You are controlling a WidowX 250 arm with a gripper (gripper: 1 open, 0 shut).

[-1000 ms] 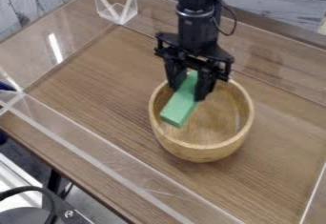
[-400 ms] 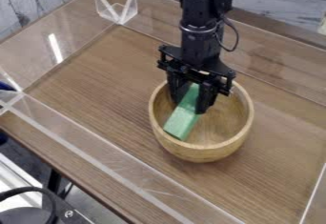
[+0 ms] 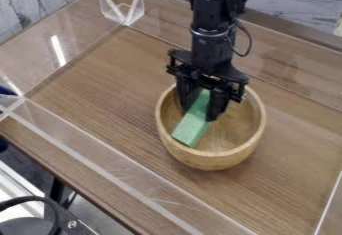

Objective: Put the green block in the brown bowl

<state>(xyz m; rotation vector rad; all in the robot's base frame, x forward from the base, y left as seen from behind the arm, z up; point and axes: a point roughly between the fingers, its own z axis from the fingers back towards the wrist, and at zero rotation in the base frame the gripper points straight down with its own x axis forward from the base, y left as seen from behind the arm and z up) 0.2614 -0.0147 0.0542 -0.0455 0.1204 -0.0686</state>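
The brown bowl (image 3: pixel 247 144) stands on the wooden table, right of centre. The green block (image 3: pixel 195 123) slants inside it, lower end towards the bowl's near left wall, upper end between the black fingers. My gripper (image 3: pixel 207 101) points straight down into the bowl and is shut on the block's upper end. The fingertips reach below the rim line.
Clear acrylic walls (image 3: pixel 80 144) border the table (image 3: pixel 107 89) along the left and near sides. A small clear bracket (image 3: pixel 123 7) stands at the back left. A black cable (image 3: pixel 34 214) lies off the table at the bottom left.
The gripper has come down with the green block, so the block now sits deeper in the bowl. Over the last half second the gripper creeps slightly lower.
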